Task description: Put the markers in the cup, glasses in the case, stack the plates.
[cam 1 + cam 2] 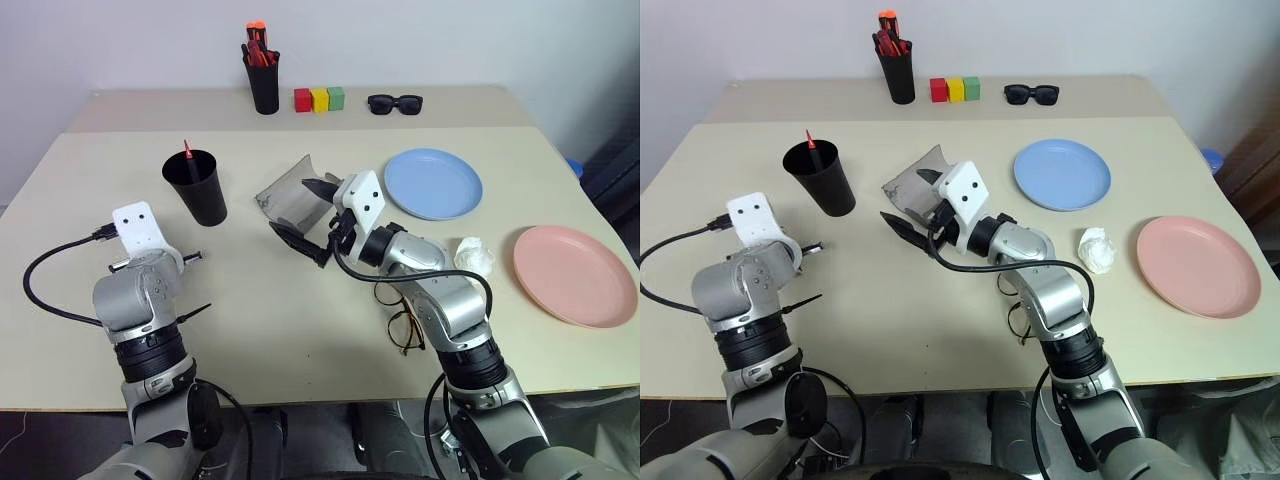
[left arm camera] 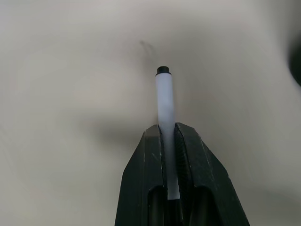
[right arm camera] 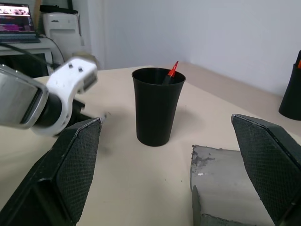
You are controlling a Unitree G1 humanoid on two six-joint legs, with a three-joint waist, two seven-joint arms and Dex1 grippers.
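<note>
White plastic of the second marker (image 2: 165, 101) sits between the closed fingers of the left gripper (image 2: 168, 134), which clamps it along its barrel; its black end sticks out in front, above the bare beige table (image 1: 80, 180). This gripper is low over the table, near the black cup (image 1: 197, 186) on its near left side. The cup stands upright, and the black marker with the red tip (image 1: 187, 152) already leans inside it.

The right gripper (image 1: 308, 214) has its jaws spread fully wide and holds nothing. It hovers just at the grey case (image 1: 287, 192), which lies open between the cup and the light blue plate (image 1: 433, 183). The wire-rimmed glasses (image 1: 402, 318) lie on the table partly under the right forearm, near the front edge. The salmon pink plate (image 1: 574, 274) rests apart from the blue one, at the right side, with a crumpled white tissue (image 1: 474, 256) between them.
</note>
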